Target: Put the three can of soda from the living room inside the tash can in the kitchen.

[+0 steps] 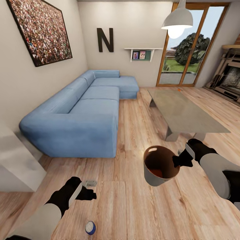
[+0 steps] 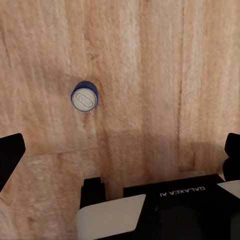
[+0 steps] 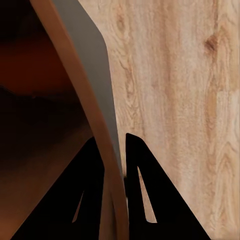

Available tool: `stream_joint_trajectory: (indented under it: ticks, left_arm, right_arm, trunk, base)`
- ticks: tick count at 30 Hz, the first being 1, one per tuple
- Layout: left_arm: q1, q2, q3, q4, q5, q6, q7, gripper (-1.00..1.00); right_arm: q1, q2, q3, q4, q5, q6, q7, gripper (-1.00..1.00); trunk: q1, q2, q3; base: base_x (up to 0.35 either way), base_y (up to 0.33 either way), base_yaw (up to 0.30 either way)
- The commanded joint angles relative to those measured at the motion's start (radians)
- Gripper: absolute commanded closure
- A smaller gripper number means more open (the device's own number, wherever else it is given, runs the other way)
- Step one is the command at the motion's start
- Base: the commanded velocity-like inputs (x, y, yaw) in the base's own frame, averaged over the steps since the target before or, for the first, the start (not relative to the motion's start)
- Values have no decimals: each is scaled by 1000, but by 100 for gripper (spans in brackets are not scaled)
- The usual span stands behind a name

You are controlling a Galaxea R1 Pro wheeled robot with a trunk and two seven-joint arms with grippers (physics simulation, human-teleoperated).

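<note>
Right gripper [image 1: 178, 162] clenched on rim of small round tapered bin [image 1: 156, 178], light grey outside, brown wood-toned inside; one finger inside wall, one outside [image 3: 145, 200]. Bin held above wood-plank floor [image 1: 140, 206], tilted, orange object [image 1: 156, 172] visible at bottom. Left gripper [image 1: 89, 194] released, fingers spread wide [image 2: 10, 155], hanging above floor, holding nothing. Blue drink can with silver top [image 1: 90, 228] upright on floor, just below left gripper, well apart from bin. Blue sectional sofa [image 1: 83, 113] along wall; grey low table [image 1: 183, 111] beyond bin.

Large black "N" [image 1: 105, 40] on wall; mirrored "GALAXEA AI" on left arm housing [image 2: 172, 192].
</note>
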Motion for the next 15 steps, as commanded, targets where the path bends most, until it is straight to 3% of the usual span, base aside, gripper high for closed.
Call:
stream_joint_trajectory:
  ticks: [1, 6, 12, 15]
  left_arm:
    - [0, 0, 0, 0, 0, 0, 0, -100]
    - [0, 0, 0, -1, 1, -1, 0, -100]
    - [0, 0, 1, -4, 3, -1, -1, -100]
    - [0, 0, 1, -5, 4, -1, -1, -100]
  right_arm:
    - [-1, 0, -7, 1, -17, 2, 3, 100]
    - [-1, -2, -14, -4, -21, 2, 4, 100]
    - [-2, 0, -78, 5, -16, 2, -2, 100]
    - [-2, 5, -77, 5, -12, 2, -5, 100]
  trunk:
    - [4, -7, -5]
    - [23, -42, -28]
    - [46, -84, -56]
    - [58, -105, -71]
  base:
    - [0, 0, 36]
    - [0, 0, 19]
    - [0, 0, 48]
    - [0, 0, 70]
